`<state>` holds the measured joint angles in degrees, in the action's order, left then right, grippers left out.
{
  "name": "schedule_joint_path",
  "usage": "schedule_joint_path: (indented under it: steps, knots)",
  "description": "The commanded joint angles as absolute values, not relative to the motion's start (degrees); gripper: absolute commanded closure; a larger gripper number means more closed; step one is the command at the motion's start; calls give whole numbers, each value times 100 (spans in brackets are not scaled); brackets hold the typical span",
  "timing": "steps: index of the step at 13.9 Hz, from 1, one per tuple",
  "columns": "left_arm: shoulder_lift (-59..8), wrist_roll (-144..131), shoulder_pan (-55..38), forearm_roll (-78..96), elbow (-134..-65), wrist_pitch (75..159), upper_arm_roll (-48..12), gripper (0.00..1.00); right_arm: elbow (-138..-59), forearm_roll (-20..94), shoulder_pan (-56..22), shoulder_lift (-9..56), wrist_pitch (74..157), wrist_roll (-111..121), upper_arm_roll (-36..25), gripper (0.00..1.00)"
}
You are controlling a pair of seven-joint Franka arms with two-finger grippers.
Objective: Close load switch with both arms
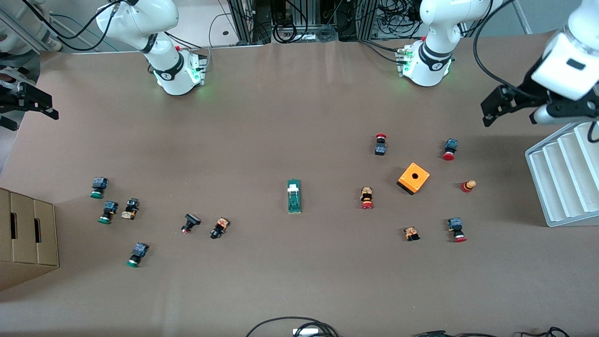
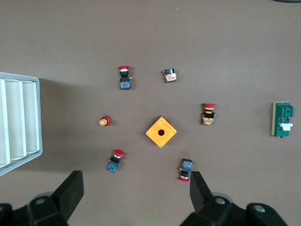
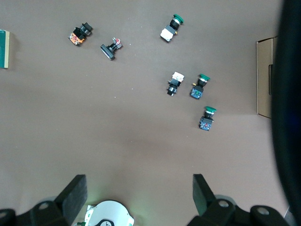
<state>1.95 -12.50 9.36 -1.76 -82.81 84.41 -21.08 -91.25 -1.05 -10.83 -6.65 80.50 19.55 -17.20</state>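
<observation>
The load switch [image 1: 294, 195], a narrow green bar with a white sliding block, lies in the middle of the table. It also shows in the left wrist view [image 2: 282, 119] and at the edge of the right wrist view [image 3: 3, 49]. My left gripper [image 1: 489, 111] hangs open and empty high over the table's edge at the left arm's end, above the red-capped buttons [image 2: 136, 188]. My right gripper [image 1: 35, 106] hangs open and empty over the table's edge at the right arm's end [image 3: 138, 190]. Both are well away from the switch.
An orange box with a hole [image 1: 413, 178] and several red-capped push buttons [image 1: 367, 197] lie toward the left arm's end. Green-capped buttons [image 1: 98, 187] lie toward the right arm's end. A white ridged tray [image 1: 561, 178] and a cardboard box [image 1: 28, 238] stand at the table's ends.
</observation>
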Motion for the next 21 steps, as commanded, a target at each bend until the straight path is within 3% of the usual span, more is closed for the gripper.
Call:
schedule_joint_path:
  steps: [1,9,21]
  knots:
    - [553,-1292,626,-307,-8297,8472,-2162,0,-9079,-272,-1125,-624,8068,2004,-1714,0]
    - [809,-2406,-306,-728,-8411,9227,-2162,0,-9079,-272,-1125,-633,8077,2004,-1714,0]
    - [554,-5490,-1897,-1958,-9589,10529,-2320,0,-9088,-237,-1116,-580,8068,2021,-1714,0]
